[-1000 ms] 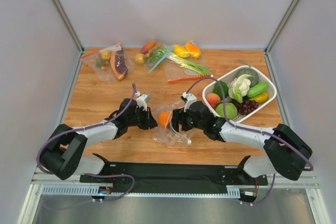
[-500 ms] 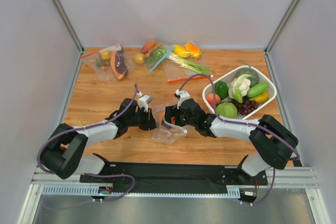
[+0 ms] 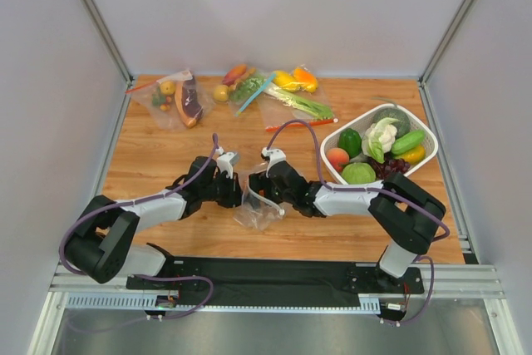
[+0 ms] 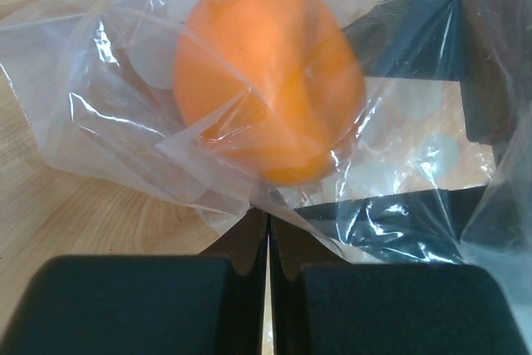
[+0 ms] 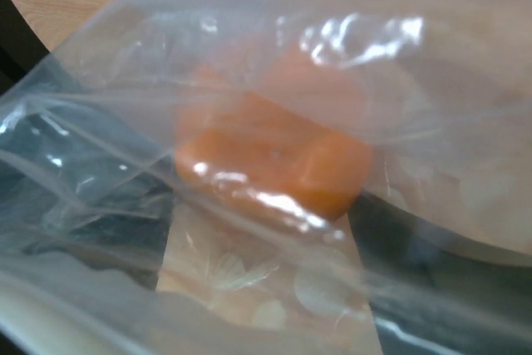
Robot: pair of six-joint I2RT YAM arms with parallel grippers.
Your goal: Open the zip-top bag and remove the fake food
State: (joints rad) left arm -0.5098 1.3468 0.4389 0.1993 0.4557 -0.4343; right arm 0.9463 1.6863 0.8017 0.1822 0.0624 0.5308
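The wooden table [image 3: 150,164] runs wide under both arms. Well off to the right of the right gripper [image 3: 256,191] sits a white basket [image 3: 421,125], with the cauliflower [image 3: 381,137] and the long green piece [image 3: 407,141] lying in it among other toy food. Far beyond both grippers, at the back edge, lie other filled bags [image 3: 179,99].

The two grippers meet nose to nose at mid-table, and the zip-top bag [image 3: 259,209] bunches between and just below them. The left gripper [image 4: 266,234] has its fingers pressed together on a fold of the bag's film. The orange [image 4: 270,81] sits inside the bag, just ahead of those fingers. From the right wrist I see only film draped close over the orange [image 5: 274,160]. That gripper's fingers are apart.
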